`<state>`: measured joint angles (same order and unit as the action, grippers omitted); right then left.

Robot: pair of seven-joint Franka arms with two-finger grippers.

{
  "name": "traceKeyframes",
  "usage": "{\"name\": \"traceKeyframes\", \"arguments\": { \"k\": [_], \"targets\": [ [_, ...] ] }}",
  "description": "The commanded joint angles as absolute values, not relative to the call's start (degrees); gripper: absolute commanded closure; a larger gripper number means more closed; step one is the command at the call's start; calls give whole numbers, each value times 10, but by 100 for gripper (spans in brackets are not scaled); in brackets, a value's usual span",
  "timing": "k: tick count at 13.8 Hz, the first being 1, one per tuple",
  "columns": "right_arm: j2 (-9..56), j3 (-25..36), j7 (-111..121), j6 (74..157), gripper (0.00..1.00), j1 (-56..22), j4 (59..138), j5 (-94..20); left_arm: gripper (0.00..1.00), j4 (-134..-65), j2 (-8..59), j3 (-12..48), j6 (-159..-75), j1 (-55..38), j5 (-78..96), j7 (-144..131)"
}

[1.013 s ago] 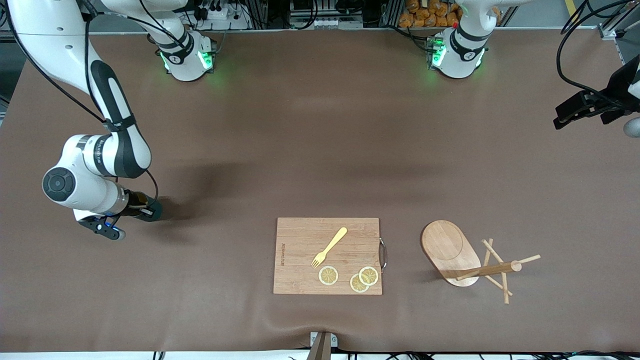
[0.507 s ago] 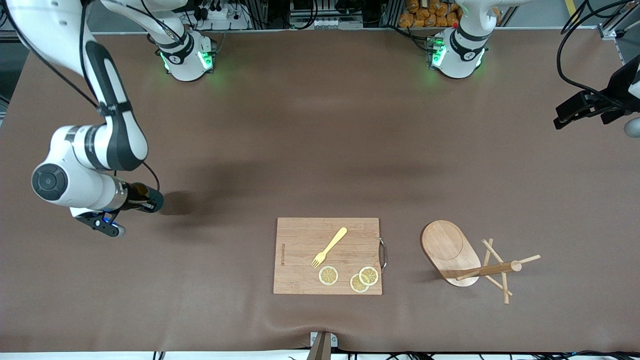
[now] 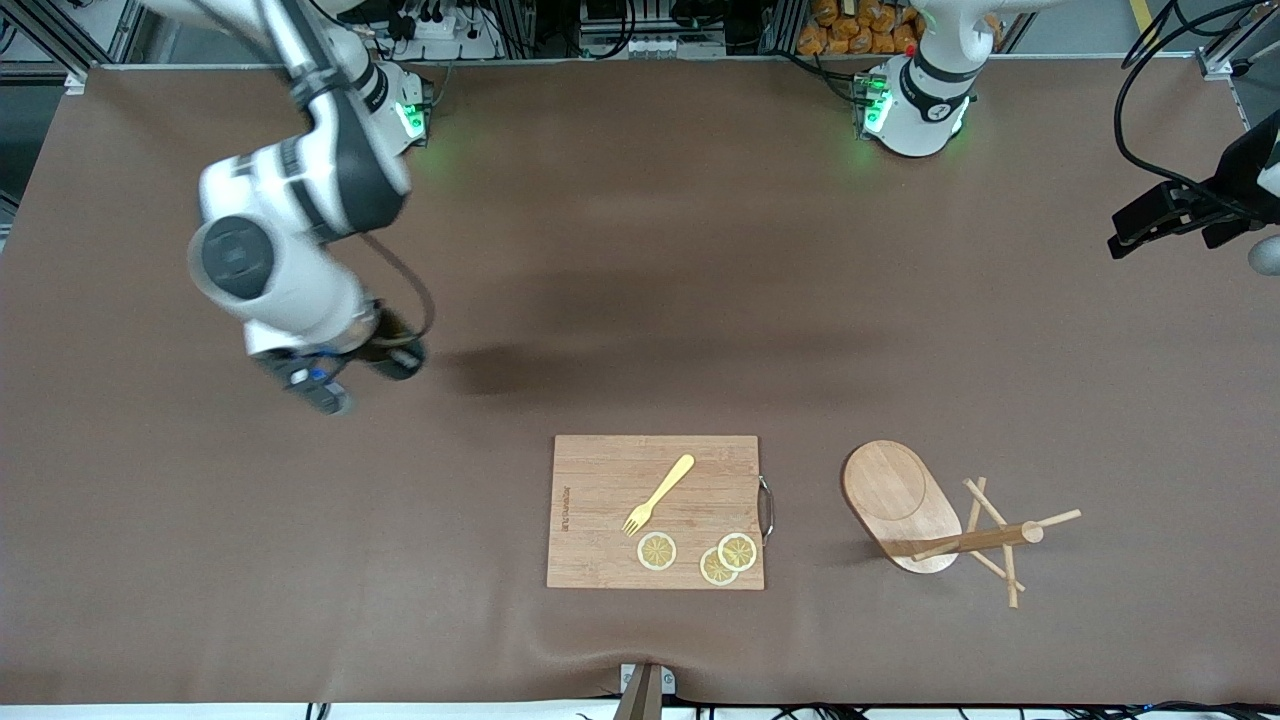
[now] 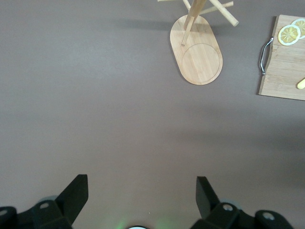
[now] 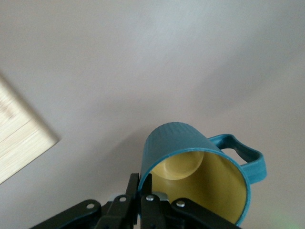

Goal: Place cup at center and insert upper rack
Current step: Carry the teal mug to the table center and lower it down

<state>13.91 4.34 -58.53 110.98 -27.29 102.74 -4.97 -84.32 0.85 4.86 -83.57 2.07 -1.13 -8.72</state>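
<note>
— Looking across the tabletop (image 3: 640, 250), what lies there?
— A cutting board (image 3: 610, 520) with a fork (image 3: 658, 495) and lemon slices (image 3: 700, 555), well apart from both pincers. The rack (image 3: 930, 515) stands upright beside it, toward the left arm's end.
— And the pincers?
— The right pincer (image 5: 143, 191), up over bare tabletop, is clenched on the rim of the cup (image 5: 200, 176), which hangs tilted in it. The left pincer (image 4: 142, 200) waits released over bare tabletop.
</note>
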Motion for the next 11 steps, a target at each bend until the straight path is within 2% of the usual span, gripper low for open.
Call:
{"name": "traceKeyframes", "arguments": {
  "k": [1,6,11],
  "targets": [
    [139,51,-694,1125,100,-343,1014,-82,0,-843,4,50,-831,23,-9,-81],
    [174,51,-813,1203,100,-452,1013,-87,0,-844,4,49,-831,25,-9,-81],
    [242,51,-871,1253,100,-497,1013,-114,0,-844,8,49,-836,25,-8,-82]
  ]
}}
